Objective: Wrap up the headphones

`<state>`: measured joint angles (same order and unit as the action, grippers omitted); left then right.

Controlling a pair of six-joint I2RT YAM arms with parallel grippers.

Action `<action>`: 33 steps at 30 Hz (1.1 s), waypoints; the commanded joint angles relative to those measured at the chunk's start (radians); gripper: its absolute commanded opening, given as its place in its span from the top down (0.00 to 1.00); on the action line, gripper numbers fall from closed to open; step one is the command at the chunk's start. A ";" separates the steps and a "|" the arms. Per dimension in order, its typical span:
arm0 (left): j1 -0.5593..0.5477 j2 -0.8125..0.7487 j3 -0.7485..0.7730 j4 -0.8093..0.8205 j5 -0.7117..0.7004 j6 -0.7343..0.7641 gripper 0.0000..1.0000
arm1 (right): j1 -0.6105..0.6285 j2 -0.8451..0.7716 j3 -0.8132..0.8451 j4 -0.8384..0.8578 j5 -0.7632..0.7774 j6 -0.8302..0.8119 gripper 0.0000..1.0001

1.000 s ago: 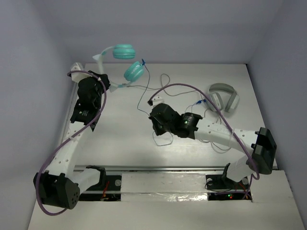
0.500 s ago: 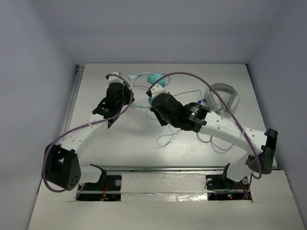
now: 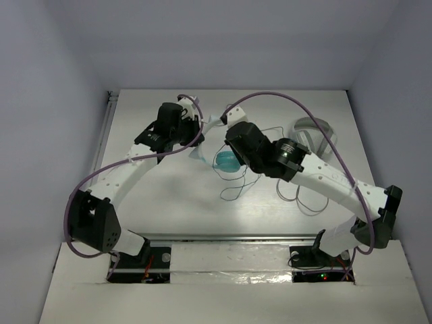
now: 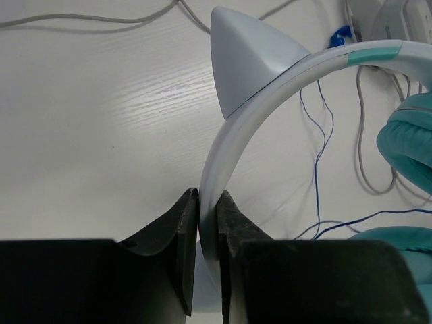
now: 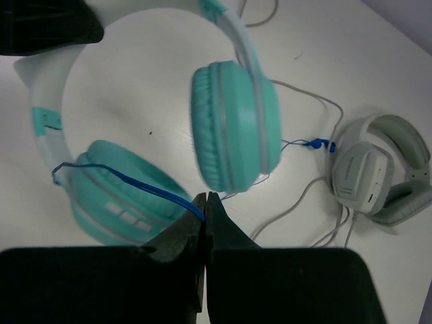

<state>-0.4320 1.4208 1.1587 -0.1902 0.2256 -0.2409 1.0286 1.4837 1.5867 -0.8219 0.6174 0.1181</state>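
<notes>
The headphones have teal ear cups and a white headband with a pointed ear on it. In the top view they hang between the two arms, one cup showing. My left gripper is shut on the headband, at the back middle in the top view. My right gripper is shut on the thin dark blue cable, which runs in a slack curve across the lower cup. In the top view the right gripper is mostly hidden under its wrist.
Grey-white headphones lie at the back right, also in the right wrist view. Their pale cable and loose loops of thin blue cable lie on the table in front of them. Walls close in the table on three sides.
My left arm has swung the headphones from the back left to the middle. My right arm has moved back and up to meet them, holding the cable.
</notes>
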 commanded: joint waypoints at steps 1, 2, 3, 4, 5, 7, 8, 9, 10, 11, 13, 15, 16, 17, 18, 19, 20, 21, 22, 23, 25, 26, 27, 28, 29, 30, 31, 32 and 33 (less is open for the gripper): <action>-0.002 -0.036 0.102 -0.067 0.070 0.100 1.00 | -0.018 -0.075 -0.010 0.018 0.061 -0.021 1.00; -0.002 -0.037 0.111 -0.080 0.043 0.112 1.00 | -0.027 -0.079 -0.016 0.009 0.062 -0.017 1.00; -0.002 -0.037 0.122 -0.115 0.026 0.142 1.00 | -0.027 -0.082 -0.024 0.004 0.064 -0.012 1.00; -0.002 -0.036 0.131 -0.127 0.009 0.152 1.00 | -0.027 -0.092 -0.028 0.003 0.067 -0.002 1.00; -0.002 -0.034 0.133 -0.135 0.005 0.161 1.00 | -0.027 -0.099 -0.034 0.010 0.067 0.002 1.00; -0.002 -0.030 0.115 -0.140 0.041 0.176 1.00 | -0.053 -0.109 -0.047 0.026 0.064 -0.003 1.00; -0.002 -0.029 0.104 -0.134 0.087 0.178 1.00 | -0.062 -0.108 -0.048 0.041 0.073 -0.003 1.00; -0.002 -0.028 0.081 -0.117 0.140 0.183 1.00 | -0.074 -0.100 -0.053 0.046 0.077 -0.011 1.00; -0.002 -0.026 0.075 -0.112 0.141 0.183 1.00 | -0.075 -0.100 -0.057 0.055 0.079 -0.015 1.00; -0.002 -0.023 0.070 -0.115 0.194 0.192 1.00 | -0.093 -0.097 -0.062 0.088 0.076 -0.018 1.00; -0.011 -0.010 0.070 -0.121 0.240 0.201 1.00 | -0.134 -0.091 -0.070 0.121 0.047 -0.028 1.00; -0.022 0.000 0.073 -0.117 0.284 0.206 1.00 | -0.144 -0.085 -0.074 0.170 0.018 -0.035 1.00; -0.022 0.001 0.078 -0.114 0.303 0.206 1.00 | -0.159 -0.082 -0.080 0.190 0.006 -0.044 1.00; -0.022 0.003 0.079 -0.107 0.337 0.204 1.00 | -0.168 -0.080 -0.083 0.207 -0.010 -0.046 1.00; -0.022 0.004 0.081 -0.095 0.357 0.193 1.00 | -0.168 -0.079 -0.091 0.220 -0.016 -0.049 1.00; -0.022 0.003 0.076 -0.085 0.383 0.189 1.00 | -0.180 -0.082 -0.102 0.242 -0.022 -0.060 1.00; -0.022 0.001 0.073 -0.074 0.441 0.183 1.00 | -0.202 -0.083 -0.112 0.256 -0.025 -0.057 1.00; -0.022 -0.005 0.068 -0.055 0.466 0.169 1.00 | -0.211 -0.083 -0.120 0.265 -0.027 -0.051 1.00; -0.022 -0.006 0.067 -0.052 0.484 0.166 1.00 | -0.223 -0.086 -0.126 0.276 -0.033 -0.044 1.00; -0.022 -0.010 0.070 -0.049 0.489 0.160 1.00 | -0.232 -0.092 -0.134 0.297 -0.045 -0.040 1.00; -0.022 -0.026 0.076 -0.035 0.456 0.135 1.00 | -0.243 -0.102 -0.142 0.299 -0.044 -0.006 1.00; -0.022 -0.034 0.078 -0.037 0.437 0.129 1.00 | -0.243 -0.123 -0.151 0.308 -0.047 0.002 1.00; -0.022 -0.042 0.081 -0.034 0.446 0.126 1.00 | -0.261 -0.135 -0.163 0.335 -0.057 0.011 1.00; -0.022 -0.046 0.087 -0.035 0.460 0.126 1.00 | -0.272 -0.146 -0.189 0.346 -0.064 0.032 1.00; -0.022 -0.048 0.088 -0.035 0.474 0.126 1.00 | -0.285 -0.157 -0.200 0.354 -0.065 0.044 1.00; -0.022 -0.055 0.088 -0.037 0.475 0.124 1.00 | -0.307 -0.161 -0.211 0.368 -0.068 0.057 1.00; -0.022 -0.056 0.088 -0.037 0.465 0.118 1.00 | -0.317 -0.169 -0.224 0.380 -0.067 0.067 1.00; -0.010 -0.059 0.087 -0.038 0.456 0.101 1.00 | -0.317 -0.178 -0.256 0.392 -0.064 0.089 1.00; -0.010 -0.063 0.087 -0.038 0.462 0.097 1.00 | -0.334 -0.201 -0.278 0.424 -0.061 0.098 1.00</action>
<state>-0.4492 1.4364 1.2209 -0.2878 0.6250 -0.0883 0.7231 1.3357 1.3457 -0.5110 0.5571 0.1581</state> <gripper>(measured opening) 0.102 0.025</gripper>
